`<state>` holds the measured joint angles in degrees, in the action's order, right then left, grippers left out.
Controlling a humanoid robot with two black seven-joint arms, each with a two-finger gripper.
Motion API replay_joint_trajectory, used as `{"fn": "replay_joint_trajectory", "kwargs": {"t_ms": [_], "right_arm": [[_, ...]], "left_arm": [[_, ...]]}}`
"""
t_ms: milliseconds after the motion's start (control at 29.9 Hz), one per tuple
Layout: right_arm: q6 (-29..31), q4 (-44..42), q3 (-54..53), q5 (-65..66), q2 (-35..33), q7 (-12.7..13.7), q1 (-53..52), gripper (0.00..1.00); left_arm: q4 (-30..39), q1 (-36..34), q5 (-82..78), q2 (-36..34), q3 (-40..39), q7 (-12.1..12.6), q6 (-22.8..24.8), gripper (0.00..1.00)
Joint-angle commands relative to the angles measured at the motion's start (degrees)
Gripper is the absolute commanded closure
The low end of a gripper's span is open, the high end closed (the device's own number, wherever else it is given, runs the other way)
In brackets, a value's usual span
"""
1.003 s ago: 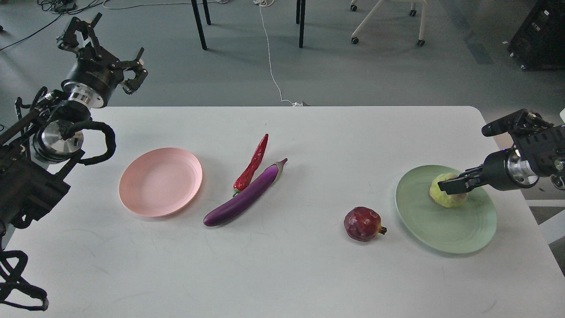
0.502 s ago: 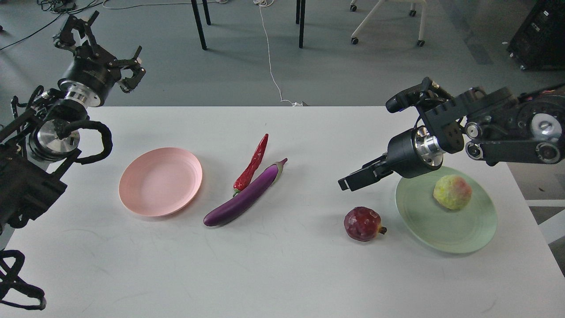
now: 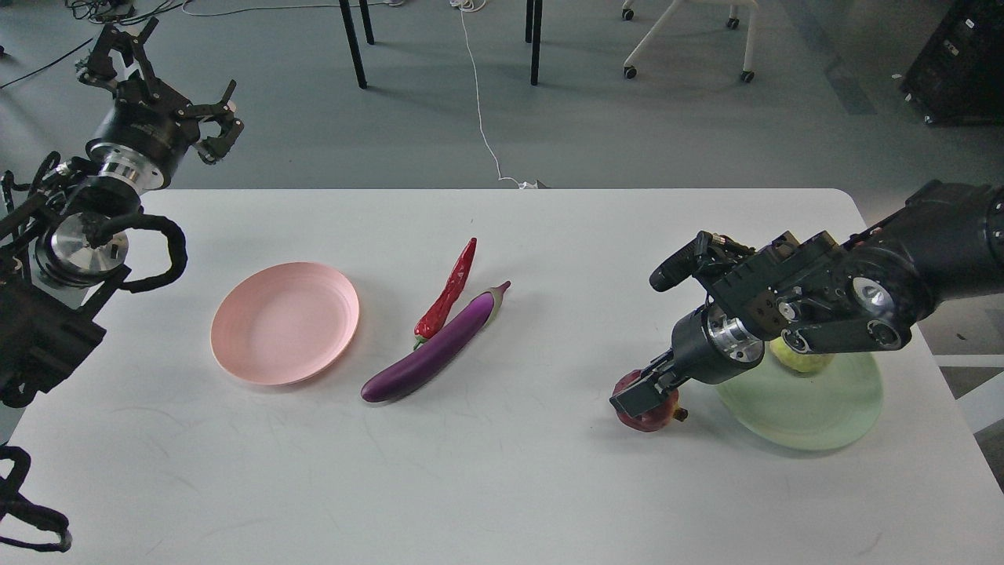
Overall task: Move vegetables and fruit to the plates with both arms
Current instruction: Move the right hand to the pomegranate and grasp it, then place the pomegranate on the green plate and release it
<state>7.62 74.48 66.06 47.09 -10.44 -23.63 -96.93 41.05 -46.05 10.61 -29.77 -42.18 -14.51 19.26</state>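
One right gripper [image 3: 645, 395] over dark red fruit [image 3: 648, 415], closure unclear.

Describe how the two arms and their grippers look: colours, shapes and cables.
Both arms are black with round silver metal wrist joints. Thick black cables loop beside the left arm. The left gripper has two jointed black fingers; the right gripper ends in dark, blocky fingers.

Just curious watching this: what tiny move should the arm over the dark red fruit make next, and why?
Probably close the right gripper on the dark red fruit. It sits right over that fruit, which lies on the table beside the green plate.
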Motion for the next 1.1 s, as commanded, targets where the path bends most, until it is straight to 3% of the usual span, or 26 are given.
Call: {"fn": "replay_joint_trajectory", "kwargs": {"t_ms": [0,134,167,401,535,602,769,1003,1070], "right_arm": [[-0.1,-0.6,1.3,1.3,1.2,0.0,0.8,0.27],[-0.1,-0.6,1.5,1.3,1.5,0.0,-0.3,0.58],[-0.1,-0.8,1.4,1.3,1.3,0.1,-0.7,0.61],[-0.2,0.0,0.7,1.9,-6.6,0.1,-7.6,0.62],[-0.2,0.4,3.2,11.9,-14.7,0.0,-7.0,0.61],[-0.2,0.4,3.4,15.6,-18.6,0.0,-6.0,0.59],[-0.1,0.8,2.9,17.8,-25.2,-0.1,-1.9,0.52],[-0.1,5.0,-1.2,17.4,-29.4,0.0,2.1,0.08],[-0.1,4.7,-1.5,17.6,-29.6,0.0,3.3,0.03]], "left_arm": [[0.0,0.1,0.0,-0.5,0.0,0.0,0.1,0.02],[0.0,0.1,0.0,-0.6,0.0,0.0,0.0,0.02],[0.0,0.1,0.0,-0.6,0.0,0.0,0.0,0.02],[0.0,0.1,0.0,-0.8,0.0,0.0,0.1,0.02],[0.0,0.1,0.0,-0.9,0.0,0.0,0.2,0.02],[0.0,0.0,-0.1,-1.0,-0.2,-0.1,0.8,0.02],[0.0,-0.1,-0.2,-1.9,0.0,-3.2,2.9,0.02],[0.0,-0.4,-0.4,-1.5,1.0,-3.1,2.4,0.02],[0.0,-0.4,-0.4,-1.4,1.1,-3.0,2.4,0.02]]}}
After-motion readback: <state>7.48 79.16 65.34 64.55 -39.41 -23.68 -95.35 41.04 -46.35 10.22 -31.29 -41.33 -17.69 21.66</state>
